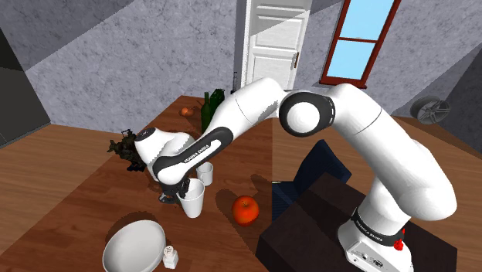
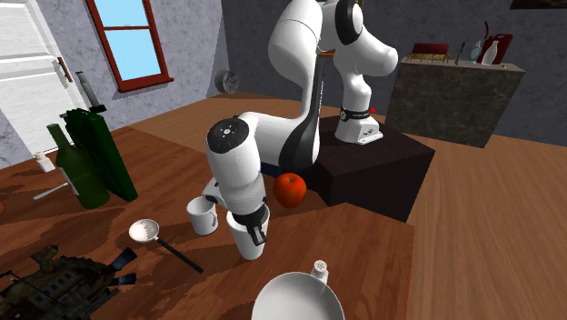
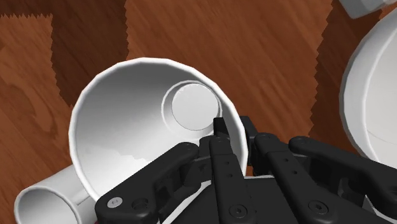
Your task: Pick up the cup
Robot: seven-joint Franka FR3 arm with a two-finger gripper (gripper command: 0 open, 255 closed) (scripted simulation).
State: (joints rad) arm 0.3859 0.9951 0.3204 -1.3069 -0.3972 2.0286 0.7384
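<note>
Nearest in the shoulder view, a white bowl sits at the front of the wooden table with a small white shaker just beside its rim. Just behind them stands the cup, tall, white and upright, and the black gripper comes down onto it from above. In the wrist view the jaws are closed on the cup's wall, one finger inside the rim and the other outside. Whether its base touches the table I cannot tell. A red-orange fruit lies near the cup, toward the dark stand. A white mug stands just behind the cup, apart from it. Further back lies a dark toy figure, and beyond the arm a green bottle stands near the table's far edge. Against the grey back wall are a white door and a red-framed window.
</note>
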